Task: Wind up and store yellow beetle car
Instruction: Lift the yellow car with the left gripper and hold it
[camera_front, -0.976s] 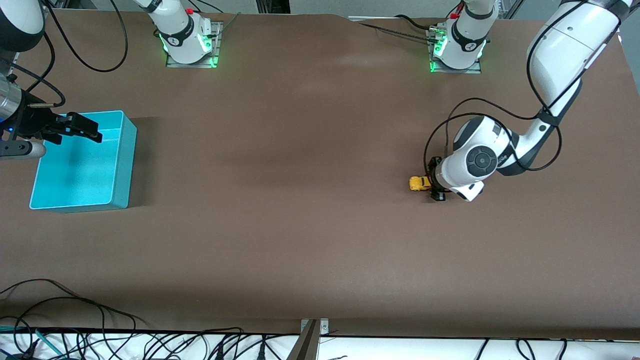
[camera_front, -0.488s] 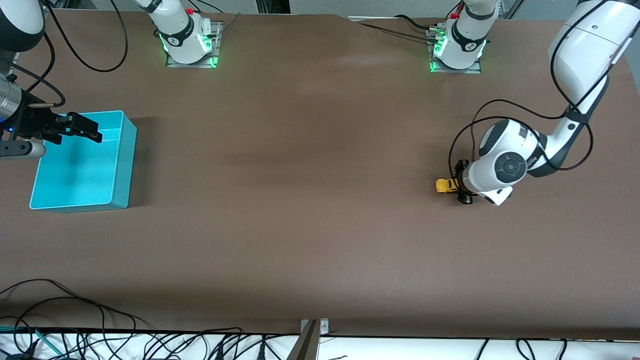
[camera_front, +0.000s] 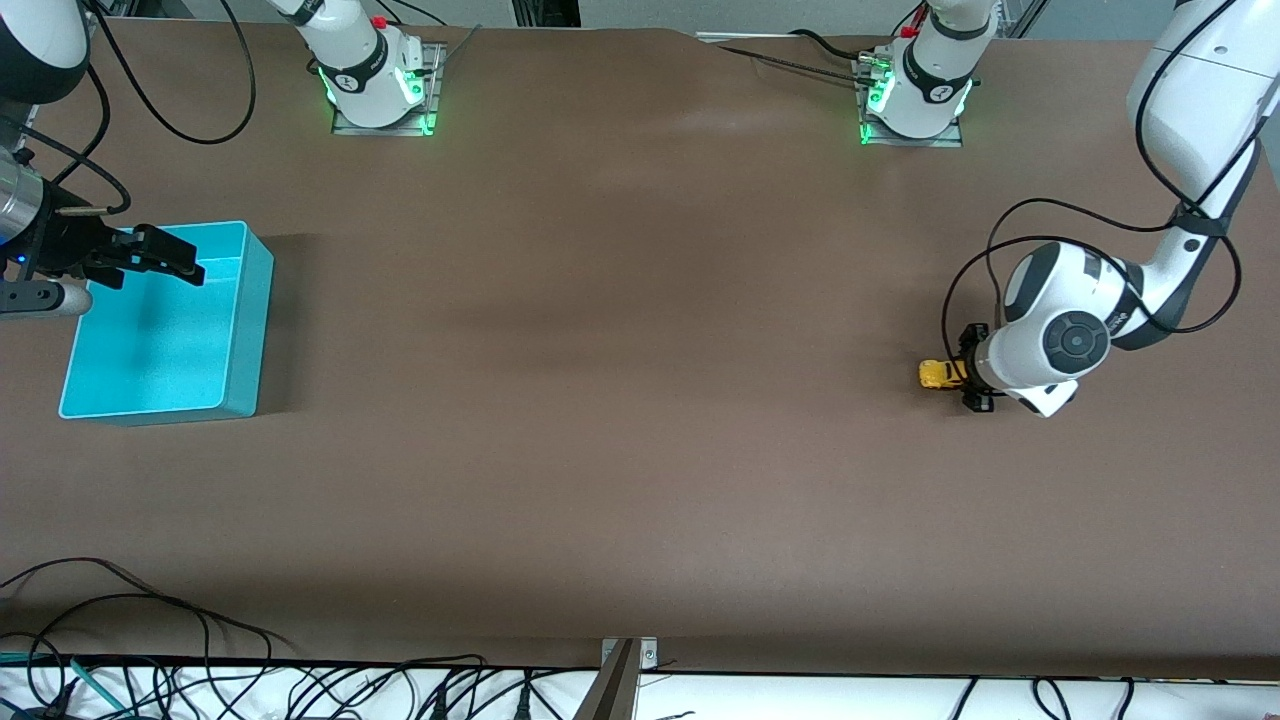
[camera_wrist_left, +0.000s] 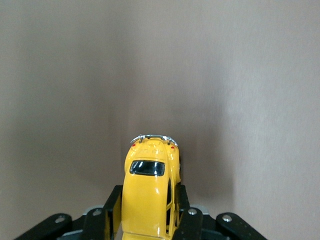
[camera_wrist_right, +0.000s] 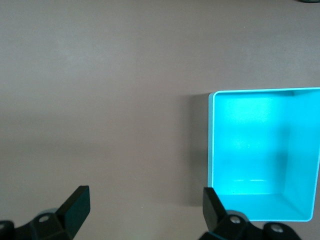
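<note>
The yellow beetle car (camera_front: 937, 374) is tiny, with dark windows, and sits low at the brown table near the left arm's end. My left gripper (camera_front: 968, 373) is shut on it. In the left wrist view the black fingers (camera_wrist_left: 112, 210) clamp the car's (camera_wrist_left: 150, 192) sides, and its chrome bumper end points away from the gripper. My right gripper (camera_front: 172, 257) is open and empty, and hovers over the edge of the teal bin (camera_front: 250, 300). In the right wrist view its fingertips (camera_wrist_right: 79, 200) are wide apart, with the bin (camera_wrist_right: 211, 140) empty.
The two arm bases (camera_front: 375, 80) (camera_front: 915, 90) stand along the table's edge farthest from the front camera. Cables (camera_front: 150, 620) lie along the nearest edge. Bare brown table (camera_front: 600, 350) lies between the bin and the car.
My left gripper has moved steadily toward the left arm's end of the table, taking the yellow car with it. The right arm has not moved.
</note>
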